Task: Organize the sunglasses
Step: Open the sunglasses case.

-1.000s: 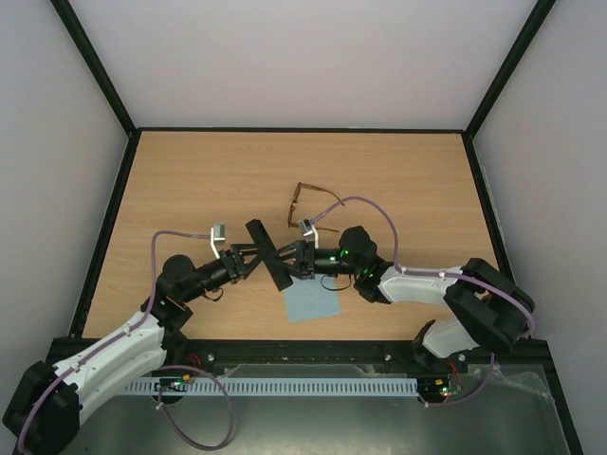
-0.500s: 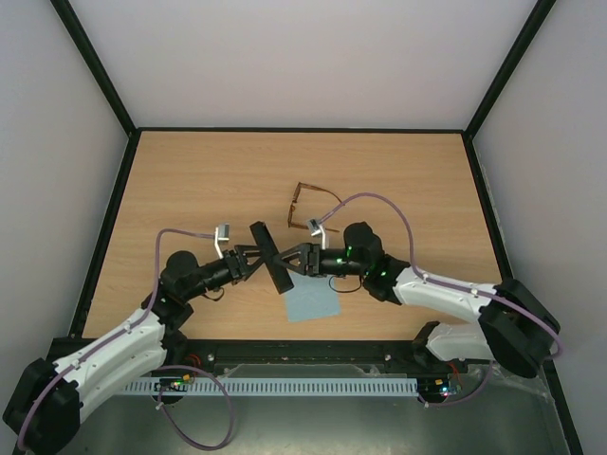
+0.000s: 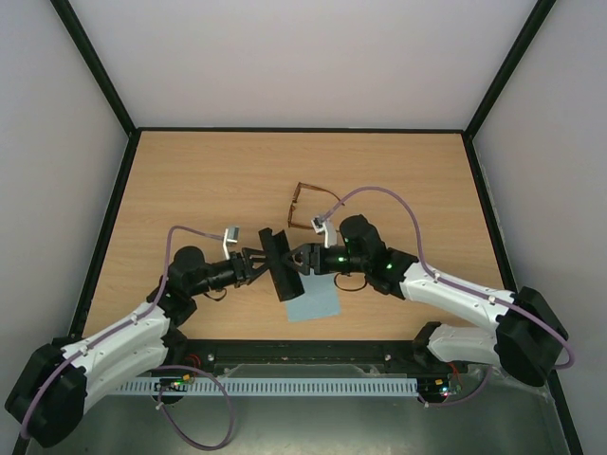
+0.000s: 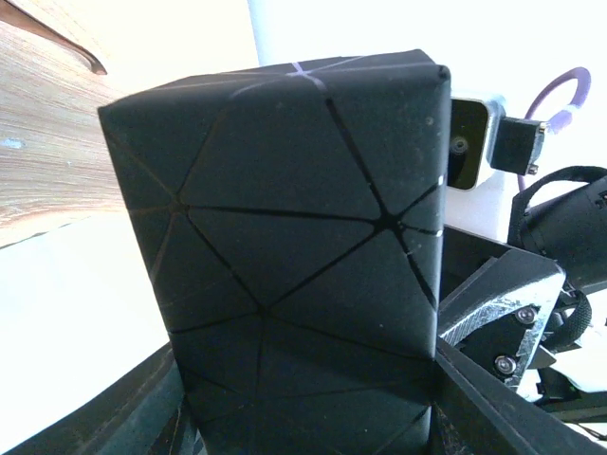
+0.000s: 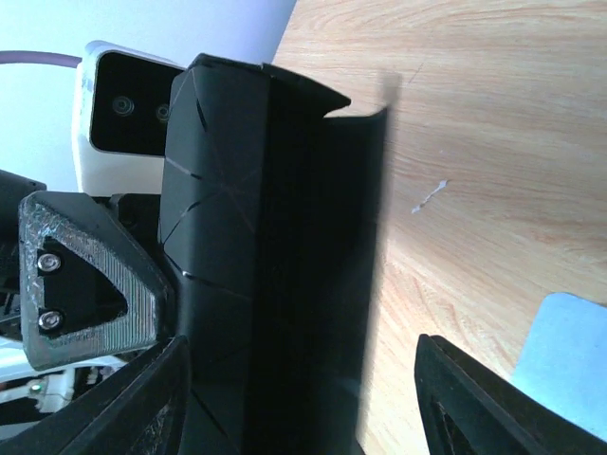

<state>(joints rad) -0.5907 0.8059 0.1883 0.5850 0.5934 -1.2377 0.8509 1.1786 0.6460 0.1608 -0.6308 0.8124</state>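
I have the black case (image 3: 278,265) gripped in the left end effector (image 3: 254,266), jaws closed on its sides, near the middle of the surface (image 3: 190,180). The right end effector (image 3: 302,260) stands astride the case from the 3 o'clock side with its jaws wide. In the right wrist view the case sits against one finger, with clear space to the other. The sunglasses (image 3: 311,203) lie unfolded on the wood at about 1 o'clock from the case, apart from it and untouched. The blue-grey cloth (image 3: 316,303) lies flat at 5 o'clock, just beside the case's near end.

I judge the step in hand to be getting the case open so the sunglasses can go in. To do it well I want the left grip firm and steady, low on the body, while the right catches only the flap edge and not the whole case. I would peel slowly, since the stiff panels may spring back. I cannot tell how far the flap is lifted.
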